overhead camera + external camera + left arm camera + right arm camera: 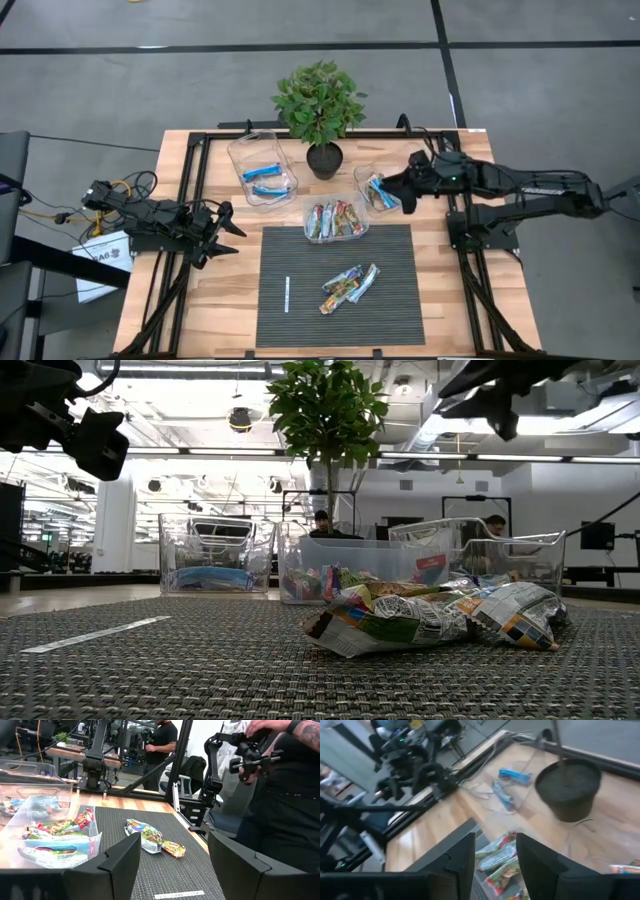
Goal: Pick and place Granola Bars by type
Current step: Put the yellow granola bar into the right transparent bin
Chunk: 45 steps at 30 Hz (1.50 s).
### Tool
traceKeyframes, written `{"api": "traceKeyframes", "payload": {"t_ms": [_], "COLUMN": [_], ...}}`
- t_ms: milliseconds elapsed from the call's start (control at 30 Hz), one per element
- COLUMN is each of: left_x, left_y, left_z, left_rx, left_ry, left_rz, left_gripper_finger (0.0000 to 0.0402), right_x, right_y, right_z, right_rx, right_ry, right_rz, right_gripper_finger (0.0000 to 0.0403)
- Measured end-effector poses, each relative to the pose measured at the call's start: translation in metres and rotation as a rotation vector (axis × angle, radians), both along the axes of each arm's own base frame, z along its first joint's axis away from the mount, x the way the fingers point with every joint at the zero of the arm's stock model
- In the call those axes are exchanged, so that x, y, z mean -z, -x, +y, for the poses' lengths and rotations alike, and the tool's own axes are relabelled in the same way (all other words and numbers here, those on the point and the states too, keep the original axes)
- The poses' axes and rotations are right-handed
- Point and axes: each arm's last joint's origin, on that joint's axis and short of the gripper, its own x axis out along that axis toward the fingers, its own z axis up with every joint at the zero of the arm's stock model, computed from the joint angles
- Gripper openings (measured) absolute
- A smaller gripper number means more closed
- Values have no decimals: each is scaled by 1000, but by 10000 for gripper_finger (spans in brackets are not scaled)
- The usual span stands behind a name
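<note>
Several granola bars [350, 287] in green-gold and multicoloured wrappers lie in a small heap on the dark mat [300, 260]; they also show in the low view [430, 615] and the left wrist view [152, 840]. Two blue bars lie in the far-left clear tub [262, 170]. Multicoloured bars fill the middle tub [335, 218]. The right tub [375, 190] holds a blue-and-red bar. My right gripper [400, 192] is open and empty, above the right tub's edge; its wrist view [495, 855] looks down on the middle tub. My left gripper [228, 232] is open and empty at the mat's left edge [172, 860].
A potted plant [320, 110] stands at the far middle, between the tubs. A thin white stick [287, 293] lies on the mat's left part. Black frame rails run along both table sides. A person [280, 780] stands beyond the table's right side.
</note>
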Motion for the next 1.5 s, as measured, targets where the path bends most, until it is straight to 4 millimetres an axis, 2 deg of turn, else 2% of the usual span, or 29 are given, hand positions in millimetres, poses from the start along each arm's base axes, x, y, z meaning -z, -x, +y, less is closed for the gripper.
{"api": "traceKeyframes", "payload": {"t_ms": [300,567,900,1067,1233,1333,1500], "left_x": [0,0,0,0,0,0,0], "left_y": [0,0,0,0,0,0,0], "left_z": [0,0,0,0,0,0,0], "left_rx": [0,0,0,0,0,0,0], "left_ry": [-1,-3,0,-1,-4,0,-2], "left_rz": [0,-1,1,1,0,2,1], "left_gripper_finger": [224,224,224,224,224,224,224], "right_x": [3,6,12,16,27,38,63], "right_y": [-4,-3,9,6,-5,-14,-32], "right_z": [29,65,113,119,120,121,126], "right_rx": [-309,-600,-950,-973,-951,-912,-956], "right_ry": [84,263,448,469,481,532,599], "right_rz": [21,18,-22,-9,63,137,265], "right_gripper_finger": [133,132,131,131,132,138,158]}}
